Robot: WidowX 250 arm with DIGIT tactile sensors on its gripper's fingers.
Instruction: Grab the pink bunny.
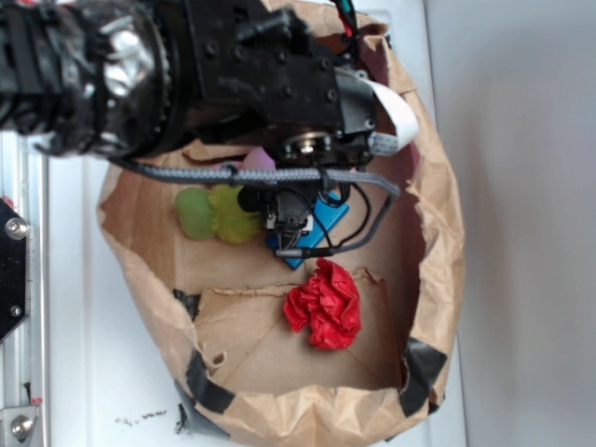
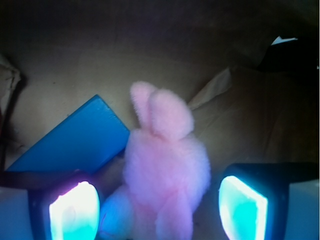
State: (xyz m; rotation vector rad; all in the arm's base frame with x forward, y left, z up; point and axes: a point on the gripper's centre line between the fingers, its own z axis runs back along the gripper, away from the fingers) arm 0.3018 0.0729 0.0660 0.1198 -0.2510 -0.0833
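**Pink bunny between the open fingers, not yet gripped**

Fingers (image 2: 74, 212) of the hand (image 2: 159, 210) come first in our wrist view: two pads at the lower corners, lit pale blue, standing well apart. We count them as spread, with nothing clamped.

Item 1, the pink bunny (image 2: 165, 170): it lies in the gap between the two pads, roughly centred, with clear space on either side. Its ears point away from the camera and its body runs toward us, so the long axis lies across the line on which the fingers close. We judge that closing would take it across the narrow body. From the exterior view only a pink sliver (image 1: 258, 160) shows behind the arm.

Item 2, the blue block (image 2: 75, 140): just left of the bunny and seemingly touching its flank, close to the left pad.

Item 3, the green plush toy (image 1: 219, 214) and the red paper ball (image 1: 325, 304): both apart from the hand.

Item 4, the brown paper bag (image 1: 438, 233): holds all of the above, on the white table (image 1: 521, 186).
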